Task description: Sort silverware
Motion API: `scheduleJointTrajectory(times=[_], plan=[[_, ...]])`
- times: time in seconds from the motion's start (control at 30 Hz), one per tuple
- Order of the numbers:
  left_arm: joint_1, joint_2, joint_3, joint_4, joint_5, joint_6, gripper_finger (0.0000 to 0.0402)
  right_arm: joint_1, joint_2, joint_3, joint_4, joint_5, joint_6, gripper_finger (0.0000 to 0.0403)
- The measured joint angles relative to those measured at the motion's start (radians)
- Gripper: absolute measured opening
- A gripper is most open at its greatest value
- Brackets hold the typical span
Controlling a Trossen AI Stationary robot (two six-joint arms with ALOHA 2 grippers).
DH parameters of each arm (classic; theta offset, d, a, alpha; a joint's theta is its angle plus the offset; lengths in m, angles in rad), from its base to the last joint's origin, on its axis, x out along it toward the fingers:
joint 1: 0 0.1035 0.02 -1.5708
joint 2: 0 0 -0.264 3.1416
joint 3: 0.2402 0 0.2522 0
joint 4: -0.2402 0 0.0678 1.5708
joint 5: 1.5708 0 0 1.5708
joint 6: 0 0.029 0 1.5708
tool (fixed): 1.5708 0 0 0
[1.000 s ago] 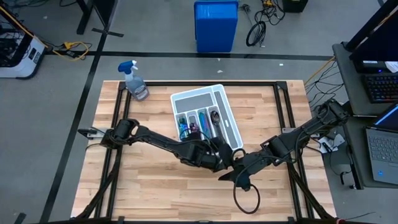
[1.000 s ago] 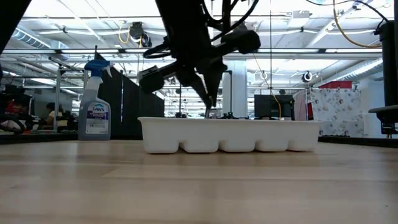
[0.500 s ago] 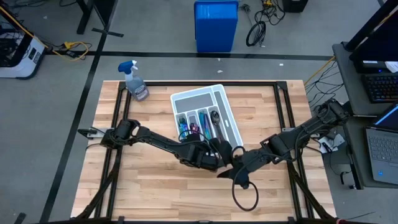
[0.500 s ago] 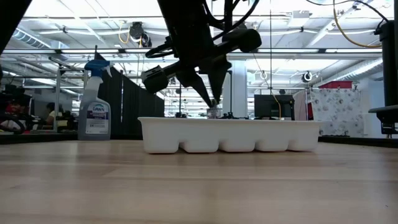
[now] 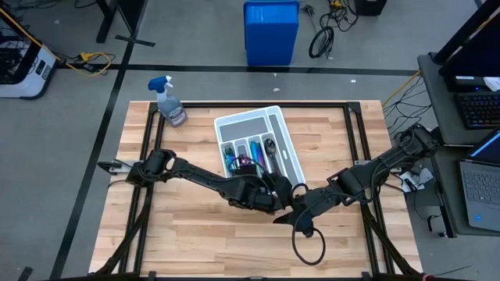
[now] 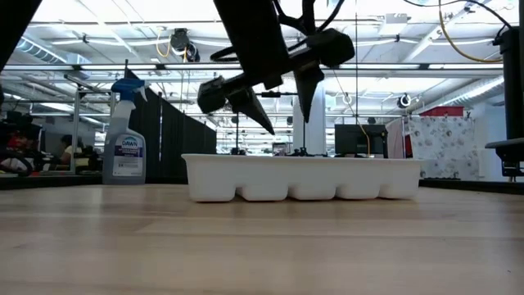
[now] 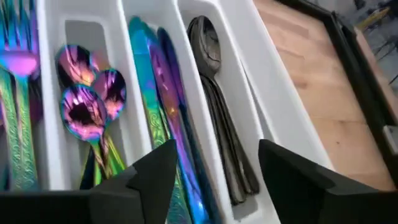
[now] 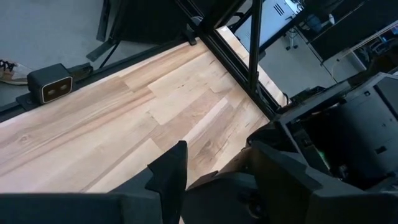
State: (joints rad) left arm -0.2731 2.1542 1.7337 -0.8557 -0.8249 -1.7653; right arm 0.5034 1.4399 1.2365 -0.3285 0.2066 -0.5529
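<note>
A spray bottle (image 5: 169, 102) stands well apart from the tray (image 5: 287, 148).

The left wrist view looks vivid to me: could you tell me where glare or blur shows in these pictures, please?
Left wrist view: the rainbow-purple spoons gleam with bright highlights, while the open left gripper is a soft dark blur up close. Low view: bright ceiling lights silhouette the arms above the white tray. Right wrist view: the right gripper is blurred against the evenly lit table.

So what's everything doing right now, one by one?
Left gripper: jaws open, empty, above the tray.
Right gripper: jaws open, empty, over bare table.
Dark spoons: stacked in their slot.
Purple spoons: lying in their slot.
White tray: flat on the table.
Spray bottle: upright.
</note>
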Motion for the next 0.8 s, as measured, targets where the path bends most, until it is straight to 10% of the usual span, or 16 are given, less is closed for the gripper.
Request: scheduleJointTrajectory(times=[0.2, 0.47, 0.8], plan=[[-0.013, -0.005, -0.001, -0.118, 0.035, 0.112, 0.0177, -0.004, 0.000, 0.002, -0.058, -0.014, -0.012, 0.0159], [-0.028, -0.018, 0.002, -0.381, 0.040, 0.171, 0.0012, -0.014, 0.000, -0.003, -0.085, 0.013, 0.012, 0.0159], [-0.086, -0.086, -0.002, -0.721, 0.034, 0.138, 0.0000, -0.014, -0.011, -0.003, -0.125, 0.008, 0.200, 0.0154]])
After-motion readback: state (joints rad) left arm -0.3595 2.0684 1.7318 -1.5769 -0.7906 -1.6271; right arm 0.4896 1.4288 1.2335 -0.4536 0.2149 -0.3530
